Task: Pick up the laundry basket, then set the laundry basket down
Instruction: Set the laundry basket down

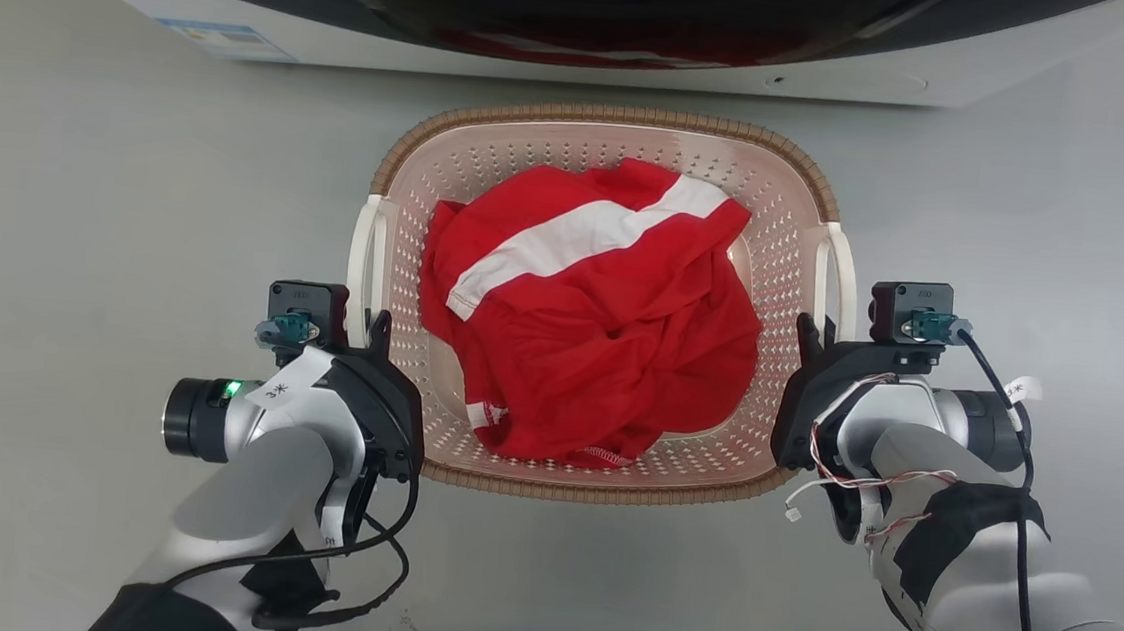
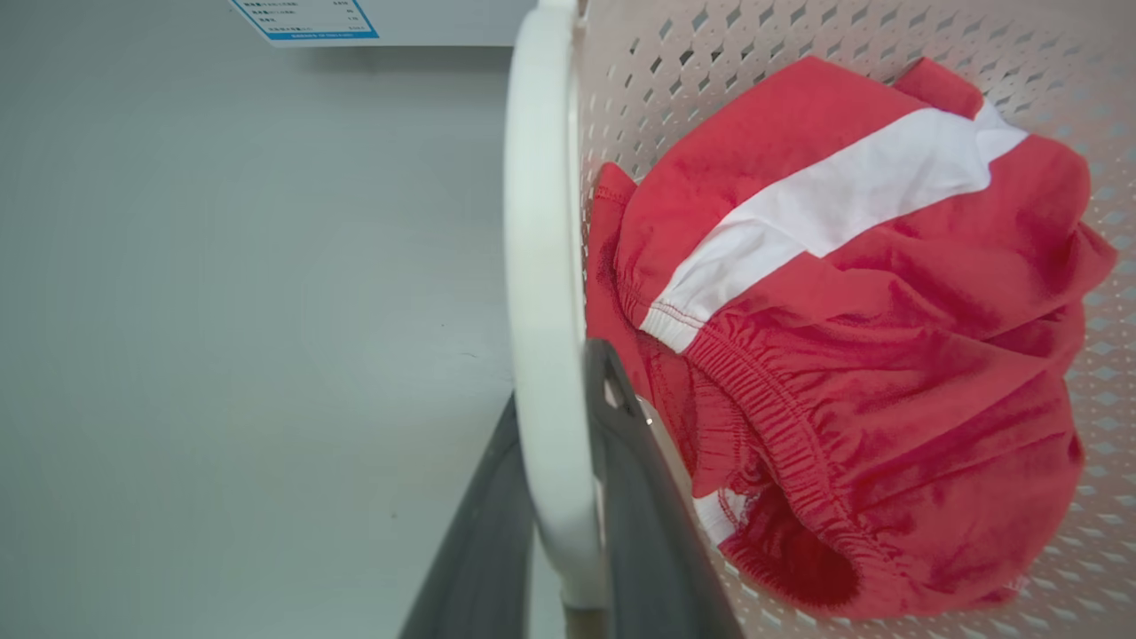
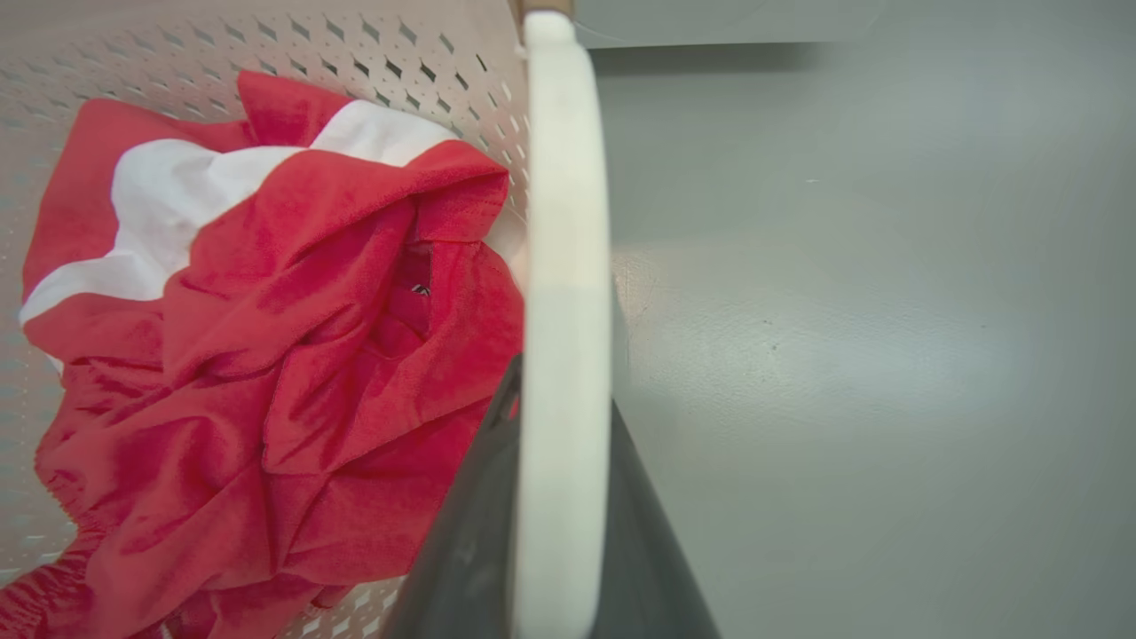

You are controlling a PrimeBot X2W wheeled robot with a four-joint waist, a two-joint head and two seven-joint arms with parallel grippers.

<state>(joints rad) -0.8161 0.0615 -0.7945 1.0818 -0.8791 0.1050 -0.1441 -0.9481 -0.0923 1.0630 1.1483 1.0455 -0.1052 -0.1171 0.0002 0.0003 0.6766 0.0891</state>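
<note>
Head view: laundry basket (image 1: 793,188) mid-frame, just below the washer (image 1: 582,61), red-and-white garment (image 1: 599,349) inside. Left gripper (image 1: 368,325) is clamped on its left handle (image 1: 364,250) and right gripper (image 1: 822,331) on its right handle (image 1: 842,267), fingers pressing either side.

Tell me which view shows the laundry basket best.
Head view: the laundry basket shows nearly whole, rim, left handle and right handle. The left wrist view gives the left handle and some wall; the right wrist view, the right handle and wall.
</note>
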